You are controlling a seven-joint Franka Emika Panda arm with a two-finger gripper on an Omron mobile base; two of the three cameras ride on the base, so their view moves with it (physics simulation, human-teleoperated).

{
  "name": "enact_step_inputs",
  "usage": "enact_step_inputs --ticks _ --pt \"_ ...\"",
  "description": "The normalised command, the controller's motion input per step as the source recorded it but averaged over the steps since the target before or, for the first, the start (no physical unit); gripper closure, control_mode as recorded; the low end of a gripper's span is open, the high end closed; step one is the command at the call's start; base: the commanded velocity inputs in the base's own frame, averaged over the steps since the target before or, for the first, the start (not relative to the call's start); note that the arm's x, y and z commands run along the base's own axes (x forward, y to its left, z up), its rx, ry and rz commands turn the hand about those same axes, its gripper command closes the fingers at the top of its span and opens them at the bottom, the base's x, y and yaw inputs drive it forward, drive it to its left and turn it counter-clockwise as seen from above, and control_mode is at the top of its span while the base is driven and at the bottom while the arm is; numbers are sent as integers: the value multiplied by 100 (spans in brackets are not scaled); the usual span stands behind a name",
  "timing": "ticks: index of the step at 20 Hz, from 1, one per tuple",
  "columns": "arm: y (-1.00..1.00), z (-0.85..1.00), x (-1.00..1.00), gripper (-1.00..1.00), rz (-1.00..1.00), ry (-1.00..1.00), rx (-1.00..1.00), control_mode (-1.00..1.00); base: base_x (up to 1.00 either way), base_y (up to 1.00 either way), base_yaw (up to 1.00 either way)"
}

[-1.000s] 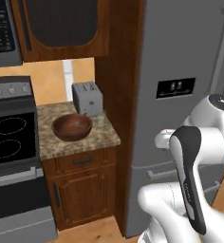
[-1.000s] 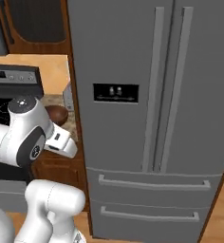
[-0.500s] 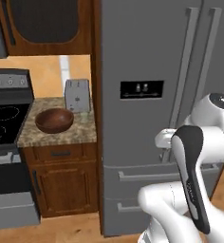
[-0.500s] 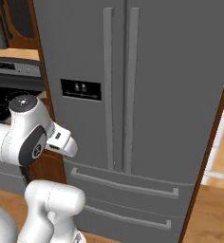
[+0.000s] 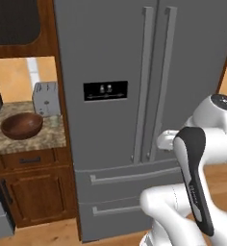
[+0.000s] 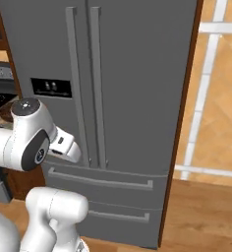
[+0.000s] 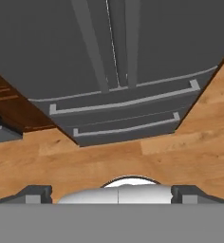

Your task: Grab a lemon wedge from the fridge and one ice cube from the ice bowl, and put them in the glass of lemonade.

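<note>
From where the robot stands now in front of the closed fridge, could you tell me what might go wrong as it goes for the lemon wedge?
1. The fridge doors are shut, and the two long handles stand close together, so the open gripper might catch the wrong one or both.
2. The arm is folded low near the drawers; a swinging door could hit it.
3. The ice bowl sits far to the side, probably needing another drive.

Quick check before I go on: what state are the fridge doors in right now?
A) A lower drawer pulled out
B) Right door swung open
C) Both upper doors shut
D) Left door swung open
C: the fridge shows both upper doors flush, handles side by side, and its drawers are pushed in.
</note>
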Motion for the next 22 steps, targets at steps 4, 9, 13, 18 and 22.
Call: enact_step_inputs --ticks 4,9,13,18,22 --pt "0 0 0 -100 0 0 0 100 -100 5 3" --pt "0 0 0 -100 0 0 0 100 -40 0 0" --pt "0 0 0 -100 0 0 0 100 57 -3 -1" --pt "0 0 0 -100 0 0 0 100 19 -22 0" --pt "0 0 0 -100 0 0 0 100 -19 -11 0"
